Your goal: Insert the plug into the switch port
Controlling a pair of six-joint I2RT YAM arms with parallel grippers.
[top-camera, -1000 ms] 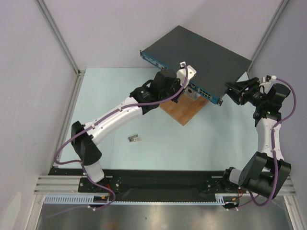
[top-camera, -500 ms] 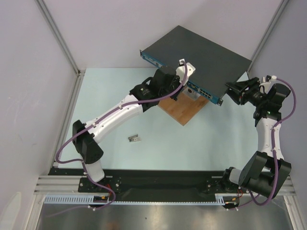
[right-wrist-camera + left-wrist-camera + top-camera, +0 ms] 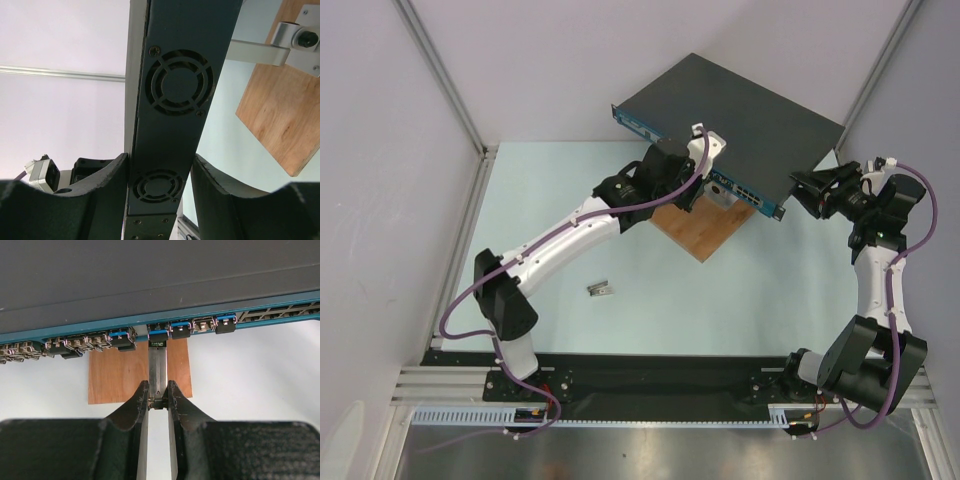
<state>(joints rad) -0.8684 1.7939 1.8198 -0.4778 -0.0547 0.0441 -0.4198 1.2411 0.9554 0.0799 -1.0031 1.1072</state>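
The left gripper [image 3: 157,401] is seen with jaws nearly closed, pinched on the rear end of the plug [image 3: 157,371]. The right gripper [image 3: 160,172] is held half-wide, clamped across the vented side wall of the switch [image 3: 172,100].

The plug's long axis is aimed straight away from the gripper at the blue port row, with its tip at a port mouth; depth cannot be told. The plug is noted as a slim, flat, silver metal bar. It is hung above a wooden board [image 3: 117,377].

The left arm [image 3: 570,235] is stretched diagonally forward. The right arm [image 3: 875,285] is raised and bent inward.
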